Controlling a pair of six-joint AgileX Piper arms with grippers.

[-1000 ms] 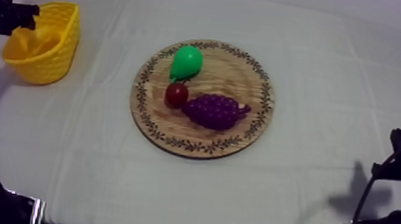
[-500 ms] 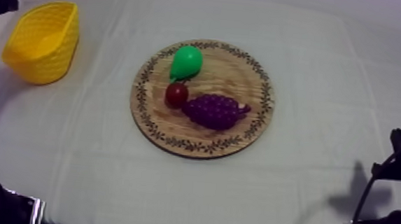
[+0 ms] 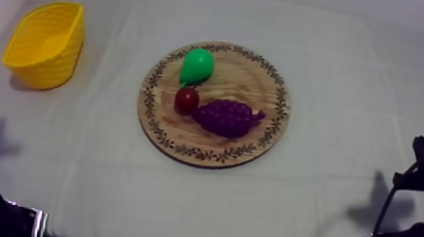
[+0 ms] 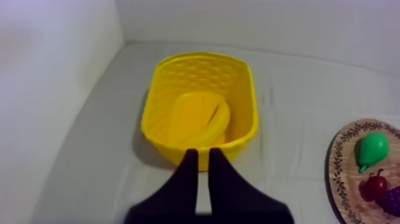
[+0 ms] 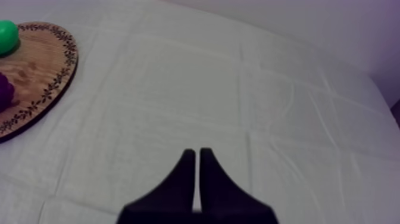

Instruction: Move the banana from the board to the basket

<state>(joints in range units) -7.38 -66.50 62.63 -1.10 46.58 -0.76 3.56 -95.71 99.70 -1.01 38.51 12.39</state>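
Banana (image 4: 208, 122), smooth, yellow and curved, lies inside the yellow basket (image 4: 156, 101), along its floor toward the near wall. You'll find that basket at about 10 o'clock on the bench (image 3: 352, 81) in the top view. It is an oval tub with a dimpled, woven-looking wall and a plain rim. Your left tool (image 4: 202, 152) points at the basket's near wall, its two black fingers drawn into a narrow wedge with nothing between them.

From the basket, the round wooden board (image 3: 216, 149) sits at roughly 4 o'clock, mid-bench. It is flat, with visible grain and a dark leafy pattern round the rim. On it, a glossy green pear (image 3: 196, 65) lies at 11 o'clock. A small red fruit (image 3: 186, 100), round and dark, is just below the pear at about 9 o'clock. It touches a knobbly purple bunch of grapes (image 3: 226, 118) that runs from the middle toward 3 o'clock.

Your right tool (image 5: 197, 150) is over bare, creased grey-white cloth, fingers pressed together in a thin wedge, gripping nothing. The board's patterned edge lies off at its 10 o'clock.
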